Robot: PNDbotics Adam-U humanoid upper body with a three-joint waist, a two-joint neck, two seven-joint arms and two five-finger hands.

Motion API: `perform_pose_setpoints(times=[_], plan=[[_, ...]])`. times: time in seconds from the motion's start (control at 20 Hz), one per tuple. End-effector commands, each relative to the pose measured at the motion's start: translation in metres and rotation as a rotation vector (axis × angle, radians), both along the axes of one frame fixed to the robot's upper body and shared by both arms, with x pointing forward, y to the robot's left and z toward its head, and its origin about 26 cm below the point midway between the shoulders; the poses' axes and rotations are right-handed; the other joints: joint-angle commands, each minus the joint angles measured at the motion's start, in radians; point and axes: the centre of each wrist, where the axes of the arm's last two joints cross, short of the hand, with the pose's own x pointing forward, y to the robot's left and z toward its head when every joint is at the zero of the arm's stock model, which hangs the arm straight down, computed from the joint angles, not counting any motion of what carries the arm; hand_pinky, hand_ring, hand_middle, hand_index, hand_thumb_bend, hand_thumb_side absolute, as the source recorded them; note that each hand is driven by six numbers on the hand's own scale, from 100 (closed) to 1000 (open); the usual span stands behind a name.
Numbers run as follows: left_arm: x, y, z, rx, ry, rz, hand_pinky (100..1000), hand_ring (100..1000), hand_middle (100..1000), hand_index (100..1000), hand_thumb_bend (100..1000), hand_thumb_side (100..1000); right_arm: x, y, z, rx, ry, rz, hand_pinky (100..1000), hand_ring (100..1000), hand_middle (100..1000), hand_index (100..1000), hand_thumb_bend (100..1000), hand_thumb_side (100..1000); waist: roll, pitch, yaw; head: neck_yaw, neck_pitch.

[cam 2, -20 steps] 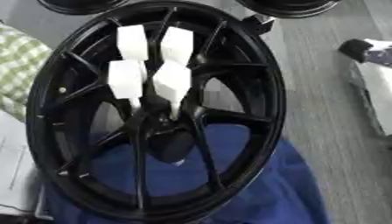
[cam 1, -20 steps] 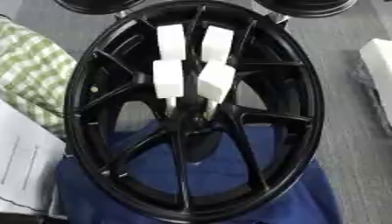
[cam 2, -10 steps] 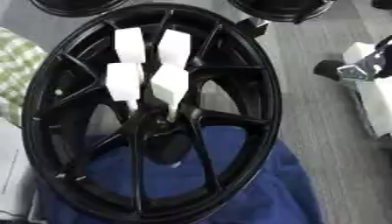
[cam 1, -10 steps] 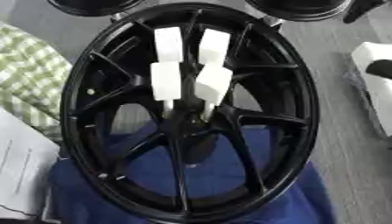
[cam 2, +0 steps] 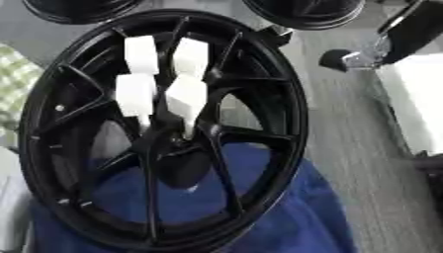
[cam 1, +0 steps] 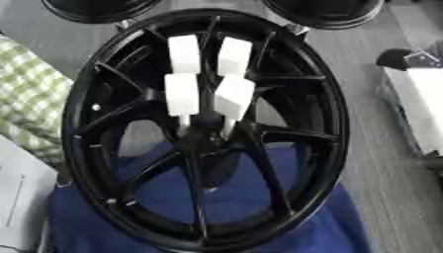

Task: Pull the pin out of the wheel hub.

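- Wheel [cam 1: 207, 128]: black, many-spoked, laid flat on a blue cloth [cam 1: 286, 227]; taken as the landmark.
- Hub [cam 1: 203, 136]: seen at the wheel's centre.
- Four white blocks [cam 1: 210, 74]: grouped above the hub, over the upper spokes; whether these belong to a hand cannot be told.
- Pin: cannot be made out at the hub.
- Checked fabric [cam 1: 30, 99]: left of the wheel.
- Hands: none identified; state cannot be told.
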Motion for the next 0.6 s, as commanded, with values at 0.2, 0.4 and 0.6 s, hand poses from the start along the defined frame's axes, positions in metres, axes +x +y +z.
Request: perform_pose_setpoints(times=[0.2, 0.4, 0.6], plan=[[-0.003, 0.004, 0.005, -0.01, -0.012, 0.021, 707, 718, 527, 750, 223, 659, 0.028, 0.018, 0.002, 0.061, 0.063, -0.02, 889, 800, 740, 832, 244, 399, -0.003, -0.041, 0.005, -0.009, 0.013], [-0.001, 0.008, 0.001, -0.032, 0.005, 0.041, 707, 716, 524, 747, 224, 658, 0.049, 0.034, -0.001, 0.085, 0.1, -0.042, 893, 805, 747, 842, 249, 422, -0.005, -0.05, 0.003, -0.015, 0.031], [0.001, 0.012, -0.001, -0.05, 0.015, 0.065, 708, 717, 524, 746, 229, 658, 0.067, 0.044, -0.008, 0.094, 0.141, -0.083, 902, 811, 755, 854, 255, 477, -0.008, -0.056, 0.005, -0.022, 0.054]])
